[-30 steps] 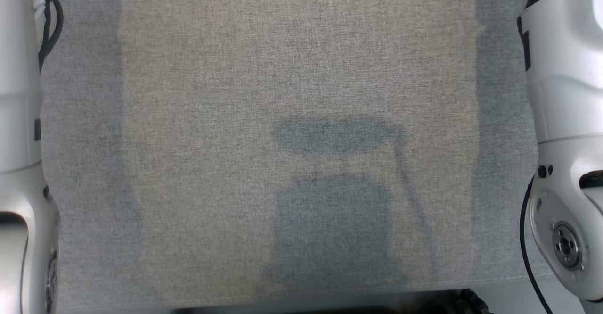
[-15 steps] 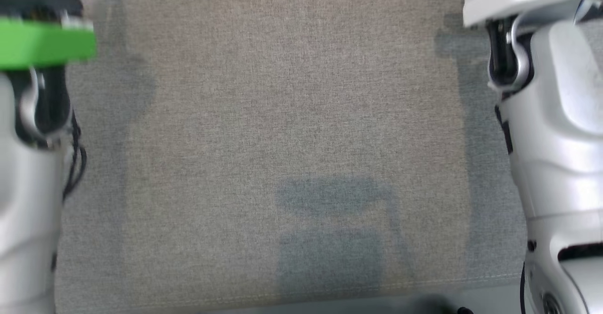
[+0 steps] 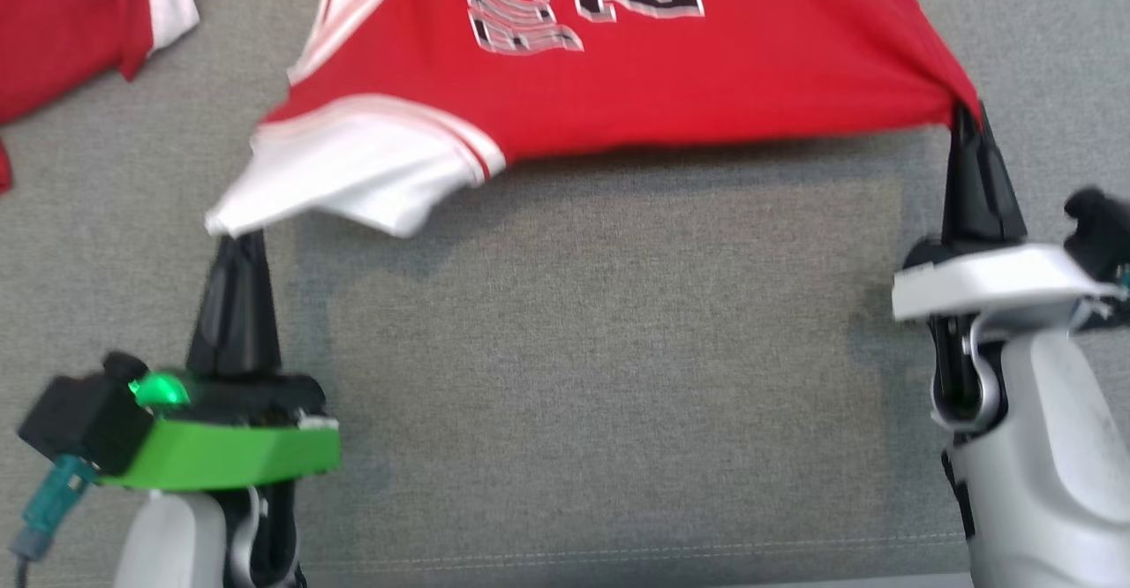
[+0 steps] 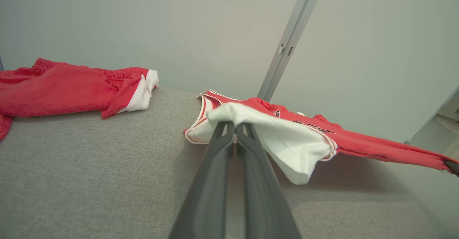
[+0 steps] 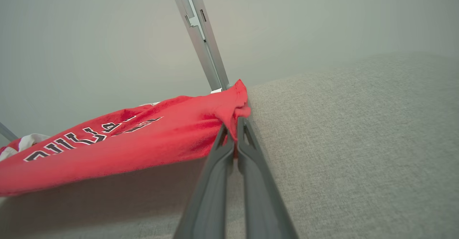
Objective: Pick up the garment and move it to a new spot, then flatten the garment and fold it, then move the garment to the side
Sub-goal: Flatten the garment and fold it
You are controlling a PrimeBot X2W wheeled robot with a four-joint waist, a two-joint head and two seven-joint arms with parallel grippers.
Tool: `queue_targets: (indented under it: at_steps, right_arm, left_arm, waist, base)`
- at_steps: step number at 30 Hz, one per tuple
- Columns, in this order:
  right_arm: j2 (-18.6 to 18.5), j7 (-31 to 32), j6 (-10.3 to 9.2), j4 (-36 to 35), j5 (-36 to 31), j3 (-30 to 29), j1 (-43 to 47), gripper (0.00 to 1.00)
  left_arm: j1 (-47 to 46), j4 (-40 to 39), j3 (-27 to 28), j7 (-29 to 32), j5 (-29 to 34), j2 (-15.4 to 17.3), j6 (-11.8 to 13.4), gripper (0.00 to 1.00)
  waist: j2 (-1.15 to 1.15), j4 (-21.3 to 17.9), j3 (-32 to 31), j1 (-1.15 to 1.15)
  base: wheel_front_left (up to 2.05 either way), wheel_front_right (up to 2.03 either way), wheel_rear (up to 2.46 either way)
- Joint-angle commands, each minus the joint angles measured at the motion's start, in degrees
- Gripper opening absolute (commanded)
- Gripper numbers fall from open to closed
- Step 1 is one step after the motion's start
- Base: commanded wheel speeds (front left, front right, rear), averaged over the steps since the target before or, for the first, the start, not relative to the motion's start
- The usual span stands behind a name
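The garment [image 3: 618, 67] is a red jersey with white trim and black-and-white lettering, stretched across the far part of the grey cloth table [image 3: 600, 376]. My left gripper [image 3: 234, 237] is shut on its white-edged corner [image 4: 251, 118], which hangs lifted off the cloth. My right gripper [image 3: 965, 116] is shut on the opposite red corner [image 5: 236, 102]. The edge between the two grippers is raised above the table and casts a shadow. In the wrist views the left gripper [image 4: 235, 126] and right gripper [image 5: 235, 124] each pinch bunched fabric at the fingertips.
A second red and white piece of clothing [image 3: 62, 23] lies crumpled at the table's far left [image 4: 64, 92]. A slanted metal post [image 4: 290, 41] stands behind the table against a pale wall. The table's front edge runs along the bottom of the head view.
My arms have drawn back in the head view: a second ago it showed bare cloth and pale forearms, now it shows both grippers and the jersey. No separate movement of the garment can be told.
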Motion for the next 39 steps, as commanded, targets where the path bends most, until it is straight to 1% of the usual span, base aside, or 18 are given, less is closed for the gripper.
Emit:
queue_targets:
  at_steps: [1, 6, 10, 11, 16, 21, 25, 30, 39]
  right_arm:
    - [0.1, -0.2, -0.06, -2.0, -0.2, -0.7, 3.9, 0.00]
    - [0.7, -0.2, -0.06, -6.4, -0.9, -2.0, 12.4, 0.00]
    - [0.7, -0.2, -0.06, -8.1, 0.8, -2.3, 16.5, 0.00]
    - [0.7, -0.2, -0.06, -8.8, 1.7, -2.5, 19.1, 0.00]
    - [0.7, -0.2, -0.07, -9.4, 3.9, -1.6, 25.0, 0.00]
    - [0.7, -0.2, -0.06, -9.1, 5.6, 0.0, 29.0, 0.00]
    - [0.7, -0.2, -0.06, -8.7, 6.5, 1.0, 31.4, 0.00]
    - [0.7, -0.2, -0.06, -7.6, 7.2, 1.5, 33.0, 0.00]
    - [0.7, -0.2, -0.07, -1.2, 7.4, 2.6, 29.4, 0.00]
  left_arm:
    - [3.4, -0.6, 0.0, -0.2, 1.4, -0.9, -0.2, 0.00]
    - [10.3, -0.7, -0.1, -0.2, 3.2, -2.9, -0.2, 0.00]
    - [13.1, -0.1, -0.2, -0.2, 3.7, -3.3, -0.2, 0.00]
    - [14.6, 0.2, -0.3, -0.2, 4.2, -3.5, -0.2, 0.00]
    - [17.7, 0.5, -0.1, -0.2, 4.8, -4.0, -0.2, 0.00]
    - [20.6, -0.3, -0.3, -0.2, 5.2, -4.1, -0.2, 0.00]
    - [23.4, -1.2, -0.2, -0.2, 5.6, -4.0, -0.2, 0.00]
    - [24.8, -0.9, -0.4, -0.2, 5.0, -4.0, -0.2, 0.00]
    - [19.1, 4.3, -4.1, -0.2, 4.2, -2.4, -0.2, 0.00]
  waist:
    - [0.00, 1.0, -4.4, 0.00]
    - [0.00, 0.8, -7.8, 0.00]
    - [0.00, 0.6, -9.7, 0.00]
    - [0.00, 0.3, -10.8, 0.00]
    - [0.00, -0.6, -12.7, 0.00]
    - [0.00, -1.2, -13.5, 0.00]
    - [0.00, -1.7, -14.0, 0.00]
    - [0.00, -2.0, -15.0, 0.00]
    - [0.00, -2.2, -16.5, 0.00]
  base:
    - [0.00, 0.00, 0.00]
    - [0.00, 0.00, 0.00]
    - [0.00, 0.00, 0.00]
    - [0.00, 0.00, 0.00]
    - [0.00, 0.00, 0.00]
    - [0.00, 0.00, 0.00]
    - [0.00, 0.00, 0.00]
    - [0.00, 0.00, 0.00]
    - [0.00, 0.00, 0.00]
